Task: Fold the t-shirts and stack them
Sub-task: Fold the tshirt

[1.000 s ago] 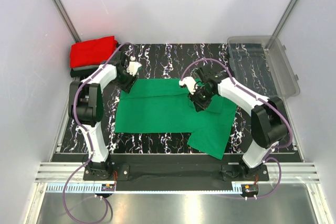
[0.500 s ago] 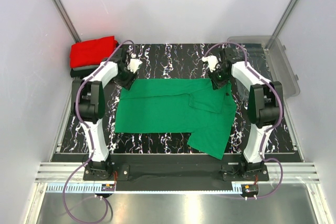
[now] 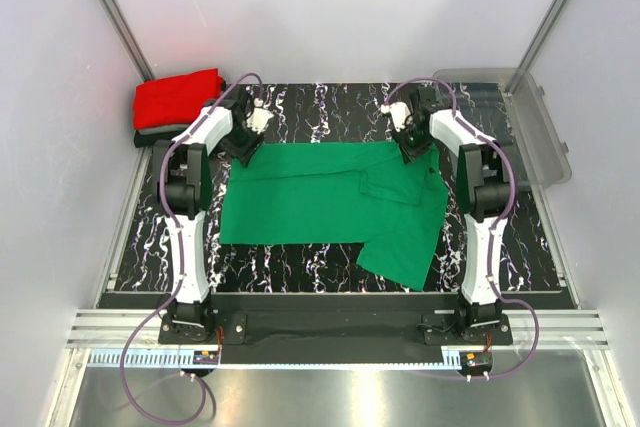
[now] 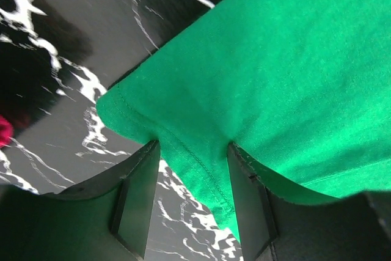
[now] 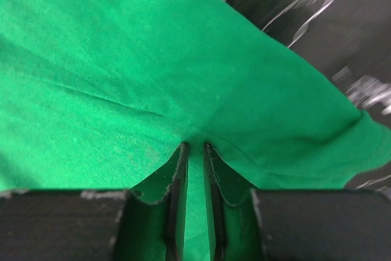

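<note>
The green t-shirt (image 3: pixel 320 202) lies spread on the black marbled table, its far edge stretched between the two grippers and a loose flap hanging toward the near right. My left gripper (image 3: pixel 243 152) is at the shirt's far left corner; in the left wrist view its jaws (image 4: pixel 193 151) stand wide open with the hem (image 4: pixel 201 169) running between them and table showing through. My right gripper (image 3: pixel 410 152) is at the far right corner, shut (image 5: pixel 195 148) on a pinch of green fabric (image 5: pixel 153 77). A folded red t-shirt (image 3: pixel 178 97) rests on a dark one (image 3: pixel 150 137) at the far left.
A clear plastic bin (image 3: pixel 540 137) sits at the far right of the table. White walls with metal rails enclose the table on three sides. The arm bases stand at the near edge.
My right gripper has moved from over the shirt's middle out to the far right corner. The left gripper shifted only slightly.
</note>
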Motion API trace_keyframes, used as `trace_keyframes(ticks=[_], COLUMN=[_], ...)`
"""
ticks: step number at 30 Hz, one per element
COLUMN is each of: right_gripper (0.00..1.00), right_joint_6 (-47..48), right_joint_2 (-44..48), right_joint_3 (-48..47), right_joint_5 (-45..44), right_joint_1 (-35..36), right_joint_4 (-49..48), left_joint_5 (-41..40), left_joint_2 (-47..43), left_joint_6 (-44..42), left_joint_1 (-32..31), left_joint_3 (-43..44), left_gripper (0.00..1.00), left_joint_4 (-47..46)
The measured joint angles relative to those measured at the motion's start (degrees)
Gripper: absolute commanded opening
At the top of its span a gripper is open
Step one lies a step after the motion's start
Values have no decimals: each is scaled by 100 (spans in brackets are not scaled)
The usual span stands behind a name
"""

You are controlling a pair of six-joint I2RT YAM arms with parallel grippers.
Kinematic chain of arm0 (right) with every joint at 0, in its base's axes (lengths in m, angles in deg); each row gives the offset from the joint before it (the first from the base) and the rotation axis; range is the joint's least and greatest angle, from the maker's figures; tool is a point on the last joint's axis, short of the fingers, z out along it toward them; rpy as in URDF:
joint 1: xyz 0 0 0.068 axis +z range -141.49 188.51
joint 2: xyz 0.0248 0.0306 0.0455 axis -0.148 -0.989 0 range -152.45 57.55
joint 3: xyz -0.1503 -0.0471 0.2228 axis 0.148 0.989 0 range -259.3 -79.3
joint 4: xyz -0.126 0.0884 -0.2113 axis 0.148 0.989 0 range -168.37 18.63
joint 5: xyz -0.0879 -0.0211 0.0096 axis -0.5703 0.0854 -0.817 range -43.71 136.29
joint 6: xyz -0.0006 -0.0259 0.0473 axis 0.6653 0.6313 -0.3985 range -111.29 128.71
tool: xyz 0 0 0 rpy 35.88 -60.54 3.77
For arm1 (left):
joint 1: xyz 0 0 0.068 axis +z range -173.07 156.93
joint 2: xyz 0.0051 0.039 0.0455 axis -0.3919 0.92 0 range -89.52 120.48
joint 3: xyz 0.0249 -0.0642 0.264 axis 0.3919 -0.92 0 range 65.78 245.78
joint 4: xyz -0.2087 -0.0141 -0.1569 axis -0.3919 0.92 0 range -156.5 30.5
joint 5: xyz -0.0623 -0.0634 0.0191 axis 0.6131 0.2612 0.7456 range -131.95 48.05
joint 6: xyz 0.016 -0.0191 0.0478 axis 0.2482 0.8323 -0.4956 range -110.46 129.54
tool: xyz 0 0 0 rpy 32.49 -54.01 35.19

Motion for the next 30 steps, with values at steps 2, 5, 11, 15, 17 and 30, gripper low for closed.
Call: trace_keyframes(ticks=[2,5,11,15,17,30], right_gripper=[22,22,22,23,24,29], right_joint_6=[0,0,-4,-4,-4,1547], right_joint_2=[-275,-667,-1217,-1244,-1200,3475], right_joint_3=[-402,-1010,-1869,-1902,-1875,1679], right_joint_5=[-31,-83,-105,-103,-94,1290], right_joint_1=[-35,-79,-96,-96,-96,-149], right_joint_4=[-22,-114,-260,-297,-293,-120], left_joint_5=[-79,-177,-446,-584,-649,-584], left_joint_2=[149,391,1029,1237,1222,-1784], left_joint_6=[-22,-68,-131,-129,-125,671], left_joint_1=[0,0,-2,-2,-4,-501], left_joint_3=[249,647,1749,2131,2153,828], left_gripper=[53,53,55,56,57,99], left_joint_4=[61,129,219,151,164,4])
